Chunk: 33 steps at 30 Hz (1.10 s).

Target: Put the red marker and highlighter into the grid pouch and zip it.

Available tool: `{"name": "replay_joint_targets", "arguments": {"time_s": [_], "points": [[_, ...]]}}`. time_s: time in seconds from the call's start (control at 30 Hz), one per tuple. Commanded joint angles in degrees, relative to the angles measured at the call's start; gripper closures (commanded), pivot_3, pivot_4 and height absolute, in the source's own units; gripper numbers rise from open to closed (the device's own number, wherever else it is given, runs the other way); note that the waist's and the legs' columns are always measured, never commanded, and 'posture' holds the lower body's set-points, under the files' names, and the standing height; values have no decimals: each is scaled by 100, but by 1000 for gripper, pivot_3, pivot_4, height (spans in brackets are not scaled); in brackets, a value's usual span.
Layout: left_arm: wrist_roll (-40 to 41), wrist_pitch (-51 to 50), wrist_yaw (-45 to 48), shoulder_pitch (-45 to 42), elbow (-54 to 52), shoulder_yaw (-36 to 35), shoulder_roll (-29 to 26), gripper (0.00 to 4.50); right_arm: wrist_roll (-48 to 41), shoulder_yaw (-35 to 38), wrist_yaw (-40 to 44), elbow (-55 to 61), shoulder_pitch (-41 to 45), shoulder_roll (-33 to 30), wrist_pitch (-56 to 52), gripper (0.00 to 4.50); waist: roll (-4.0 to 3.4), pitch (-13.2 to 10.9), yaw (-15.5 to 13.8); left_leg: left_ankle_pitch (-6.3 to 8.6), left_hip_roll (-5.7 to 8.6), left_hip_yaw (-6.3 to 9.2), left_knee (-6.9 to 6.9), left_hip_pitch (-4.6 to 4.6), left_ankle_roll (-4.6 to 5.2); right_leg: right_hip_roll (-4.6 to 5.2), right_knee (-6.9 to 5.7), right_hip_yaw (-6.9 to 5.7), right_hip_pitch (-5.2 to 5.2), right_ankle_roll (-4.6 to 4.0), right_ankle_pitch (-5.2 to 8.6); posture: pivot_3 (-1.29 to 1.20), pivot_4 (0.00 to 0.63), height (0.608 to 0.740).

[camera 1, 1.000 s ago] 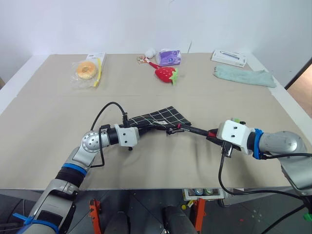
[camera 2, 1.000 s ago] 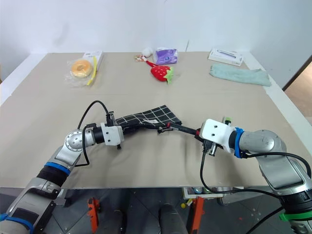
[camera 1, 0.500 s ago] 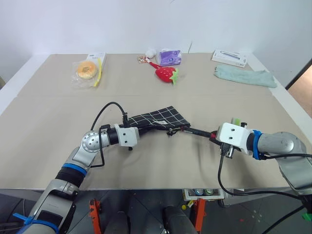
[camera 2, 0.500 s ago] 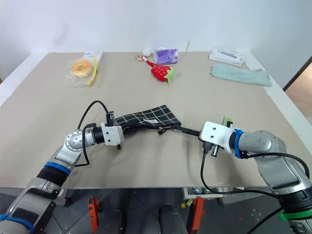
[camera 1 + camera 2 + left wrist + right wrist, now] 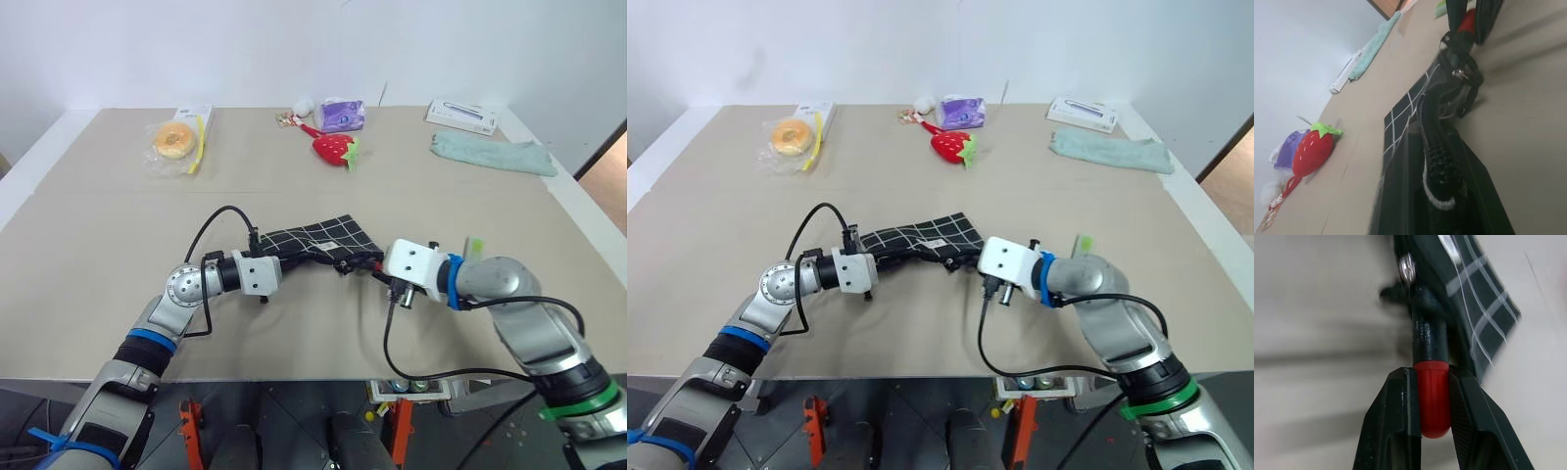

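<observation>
Red marker: red end pinched between the two fingers of the right pincer, black barrel pointing into the open end of the grid pouch. Barrel tip sits right at the pouch mouth, beside the zipper pull; how far it is inside cannot be told.

Grid pouch is held up by its left end over the worktop, near the middle, slightly rumpled. Left pincer is pressed together on the pouch's left end; the left wrist view looks along the pouch edge and zipper line toward the right pincer.

Right pincer touches the pouch's right end, angled down toward it.

Highlighter: lime-green, just right of the pouch, partly hidden behind the right arm, lying on the worktop.

Further from the pouch, along the worktop's far edge:
- plush strawberry, straight behind the pouch
- purple packet and a small white thing behind the strawberry
- bagged doughnut with a yellow strip, far left of the pouch
- folded green cloth and a white box, far right of the pouch
</observation>
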<state>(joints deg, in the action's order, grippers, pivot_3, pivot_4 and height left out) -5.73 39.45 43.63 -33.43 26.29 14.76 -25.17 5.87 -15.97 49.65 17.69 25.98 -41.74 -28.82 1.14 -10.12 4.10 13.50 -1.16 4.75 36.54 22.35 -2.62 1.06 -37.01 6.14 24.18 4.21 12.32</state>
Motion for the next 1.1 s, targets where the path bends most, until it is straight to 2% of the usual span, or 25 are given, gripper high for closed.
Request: {"name": "replay_joint_targets", "arguments": {"time_s": [0.03, 0.5, 0.8, 0.93, 1.1], "points": [[57, -38, -68, -45, -202, -57, 27, 4500, -69, -229, -17, 563, 272, 371, -243, 4007, 0, 0, 0, 0, 0, 1, 0, 0, 0, 0, -1, -2, 0, 0, 0, 0, 150, 739], [25, -97, -54, 19, -290, -79, 125, 4500, -106, -541, -171, 410, 925, 1530, -612, 4007, 0, 0, 4, -3, -2, 6, -1, 0, -5, -1, -5, -9, 2, -5, -3, 0, 150, 739], [15, -145, -54, 62, -377, -73, 192, 4500, -135, -612, -169, 341, 882, 1875, -497, 4007, 0, 0, 8, -3, -2, 9, 0, 0, -6, -1, -6, -11, 2, -5, -3, 0, 150, 739], [29, -167, -41, 78, -415, -73, 192, 4500, 110, -609, -296, 90, 825, 1774, -270, 4007, 0, 0, 8, -3, -3, 9, 0, 0, -6, -1, -8, -12, 1, -6, -3, 0, 150, 739], [321, -306, 221, 190, -562, -93, 132, 4500, 175, -322, -185, -109, 668, 1217, 44, 4007, 0, 0, 6, -4, -1, 9, 0, 1, -6, 1, -7, -12, 1, -5, -3, 0, 150, 739]]}}
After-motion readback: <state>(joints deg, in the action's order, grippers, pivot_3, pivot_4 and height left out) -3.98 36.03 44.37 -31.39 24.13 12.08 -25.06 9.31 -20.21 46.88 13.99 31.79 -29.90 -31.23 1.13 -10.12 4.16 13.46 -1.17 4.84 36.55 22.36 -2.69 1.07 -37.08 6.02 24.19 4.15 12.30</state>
